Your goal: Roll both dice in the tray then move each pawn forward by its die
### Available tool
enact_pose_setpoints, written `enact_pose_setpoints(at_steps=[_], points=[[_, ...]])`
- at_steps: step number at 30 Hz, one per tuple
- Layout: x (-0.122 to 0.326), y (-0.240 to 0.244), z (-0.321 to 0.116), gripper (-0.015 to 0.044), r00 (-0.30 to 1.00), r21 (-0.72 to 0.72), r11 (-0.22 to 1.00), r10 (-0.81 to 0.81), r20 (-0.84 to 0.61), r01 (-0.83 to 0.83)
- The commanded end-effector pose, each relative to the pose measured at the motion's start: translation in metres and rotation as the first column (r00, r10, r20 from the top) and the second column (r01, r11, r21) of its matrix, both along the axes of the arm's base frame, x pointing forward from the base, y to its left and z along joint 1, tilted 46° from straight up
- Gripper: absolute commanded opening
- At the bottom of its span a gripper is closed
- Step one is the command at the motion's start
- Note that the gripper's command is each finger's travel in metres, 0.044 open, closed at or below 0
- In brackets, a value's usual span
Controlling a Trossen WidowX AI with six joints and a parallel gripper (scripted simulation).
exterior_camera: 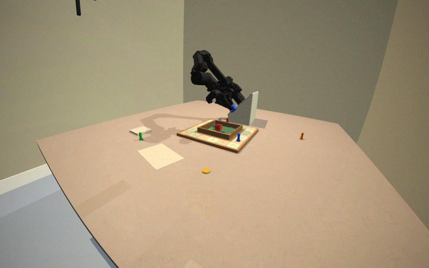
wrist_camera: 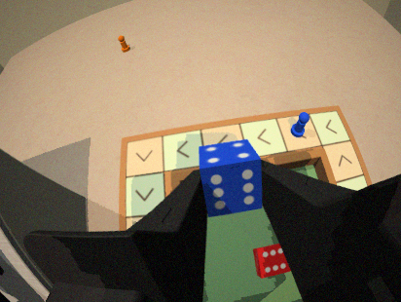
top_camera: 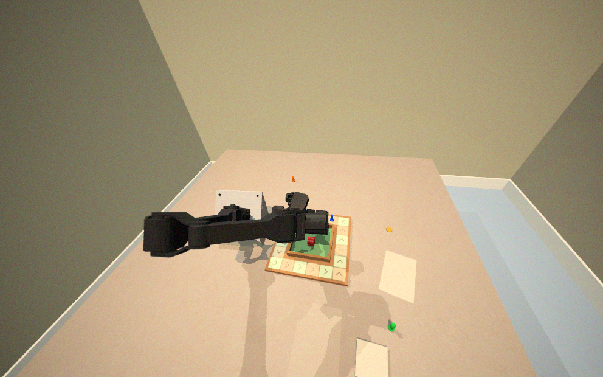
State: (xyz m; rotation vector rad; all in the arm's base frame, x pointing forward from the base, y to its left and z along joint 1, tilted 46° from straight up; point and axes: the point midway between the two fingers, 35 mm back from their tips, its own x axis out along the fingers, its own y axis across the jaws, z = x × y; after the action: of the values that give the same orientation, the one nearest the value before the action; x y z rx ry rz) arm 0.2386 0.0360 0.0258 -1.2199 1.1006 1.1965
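Note:
My gripper (exterior_camera: 233,109) (wrist_camera: 228,173) is shut on the blue die, held above the board; the arm hides the fingertips in the top view. The blue die (exterior_camera: 233,107) (wrist_camera: 233,190) shows a four face and a six face in the wrist view. The red die (top_camera: 311,241) (exterior_camera: 218,127) (wrist_camera: 272,261) lies in the green-floored tray (top_camera: 309,257) (exterior_camera: 213,133); two rows of three pips show in the wrist view. The blue pawn (top_camera: 331,217) (exterior_camera: 238,137) (wrist_camera: 300,125) stands beside a corner square of the board (top_camera: 299,266) (exterior_camera: 212,139) (wrist_camera: 144,195). The red pawn (exterior_camera: 227,119) shows behind the tray, hidden elsewhere.
An orange pawn (top_camera: 293,179) (exterior_camera: 302,135) (wrist_camera: 124,44), a green pawn (top_camera: 391,326) (exterior_camera: 140,136), a yellow disc (top_camera: 389,229) (exterior_camera: 206,170), a flat cream sheet (top_camera: 398,276) (exterior_camera: 160,156) and a pale slab (top_camera: 371,357) (exterior_camera: 140,130) lie off the board. A pale block (top_camera: 239,200) (exterior_camera: 254,107) stands beside it.

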Motion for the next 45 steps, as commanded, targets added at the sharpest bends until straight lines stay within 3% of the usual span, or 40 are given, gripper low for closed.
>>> enact_pose_setpoints(at_steps=[1, 18, 35, 40, 45], points=[[-0.002, 0.001, 0.006, 0.0000, 1.000, 0.005, 1.000, 0.005, -0.004, -0.005], [-0.003, 0.000, 0.005, 0.0000, 1.000, 0.000, 1.000, 0.000, -0.006, 0.000], [-0.006, 0.028, 0.031, 0.0440, 1.000, -0.005, 1.000, 0.001, -0.010, -0.001], [-0.010, 0.019, 0.005, 0.0440, 0.993, -0.331, 0.942, -0.084, -0.086, 0.051], [-0.005, 0.015, -0.011, 0.0440, 0.997, -0.670, 0.740, -0.080, -0.006, 0.055]])
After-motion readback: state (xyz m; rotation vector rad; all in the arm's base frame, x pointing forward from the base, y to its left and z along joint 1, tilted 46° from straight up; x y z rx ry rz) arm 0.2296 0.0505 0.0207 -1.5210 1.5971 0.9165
